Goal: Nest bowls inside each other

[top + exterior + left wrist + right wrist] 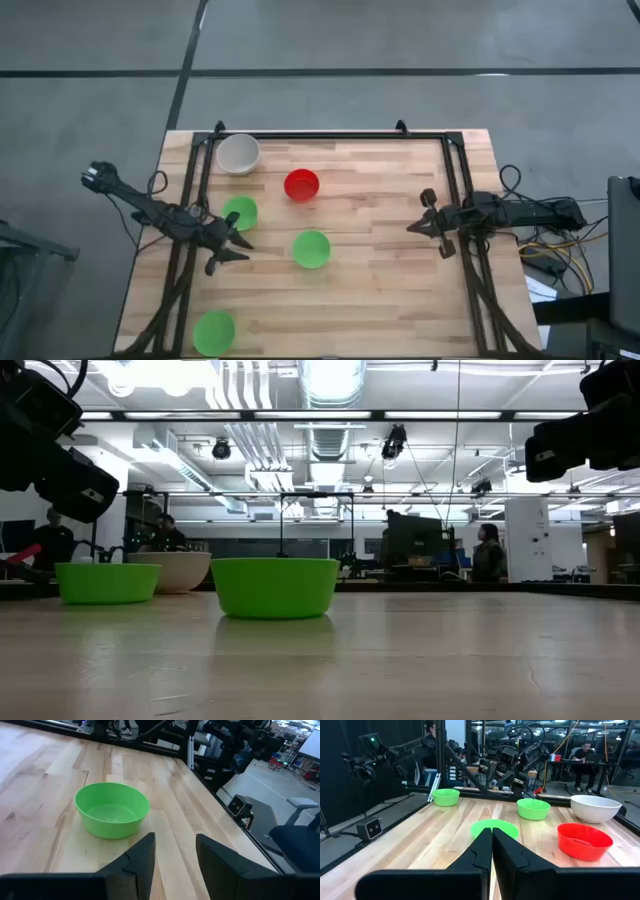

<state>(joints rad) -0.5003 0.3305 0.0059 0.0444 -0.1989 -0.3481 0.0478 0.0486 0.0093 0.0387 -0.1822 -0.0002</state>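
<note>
Five bowls stand separately on the wooden table (380,300), none nested in another. The grey-white bowl (238,154) sits at the far edge near the left corner of the black frame (330,135). The red bowl (301,185) stands just beside it toward the table centre, apart from it. One green bowl (241,212) lies nearer the left side, partly overlapped in the high view by the left arm. A second green bowl (311,249) stands near the table centre, and a third green bowl (214,332) rests at the near edge on the left side. All bowls are upright with openings facing up. The left gripper (240,249) is positioned over the table between the left green bowl and the centre green bowl, close to both; its fingers (142,857) are spread apart with a clear gap and hold nothing, and the left wrist view shows the centre green bowl ahead of them, not touched. The right gripper (432,218) waits over the right side of the table, well apart from all bowls; its fingers (480,847) are pressed together with nothing between them. In the low view, people and workstations are visible in the room beyond the table.
</note>
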